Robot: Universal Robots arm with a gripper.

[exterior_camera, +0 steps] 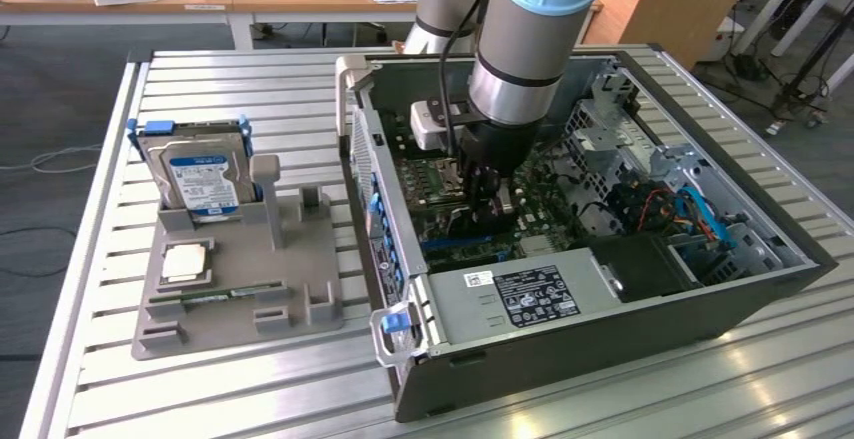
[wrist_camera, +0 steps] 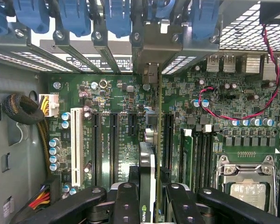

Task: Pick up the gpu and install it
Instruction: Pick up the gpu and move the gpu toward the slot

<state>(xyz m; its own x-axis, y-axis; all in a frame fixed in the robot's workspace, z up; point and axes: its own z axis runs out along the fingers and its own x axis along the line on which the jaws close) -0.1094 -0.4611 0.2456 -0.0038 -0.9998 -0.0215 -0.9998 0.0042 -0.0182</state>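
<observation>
From my console I see the arm reaching straight down into the open computer case (exterior_camera: 747,289), which lies on its side on the slatted metal table (exterior_camera: 240,389). The gripper (exterior_camera: 483,194) sits low over the motherboard (wrist_camera: 112,93), and its two black fingers (wrist_camera: 126,200) are clamped on the gpu (wrist_camera: 148,168), one on each face. The card stands on edge between them with a green logo showing at its near end. It runs lengthwise along the board, in line with the row of black expansion slots (wrist_camera: 114,144) and beside the long white slot (wrist_camera: 76,144), pointing toward the blue latches (wrist_camera: 116,16) at the case's rear wall. I can't tell whether its edge is seated in a slot or just above one. The processor socket (wrist_camera: 247,186) lies on the other side of the card from the white slot. In the exterior view, the grey power supply (exterior_camera: 527,294) fills the near end of the case. Well apart on the exterior view's left, a grey holder tray (exterior_camera: 240,289) carries the hard drive (exterior_camera: 200,174) upright.
</observation>
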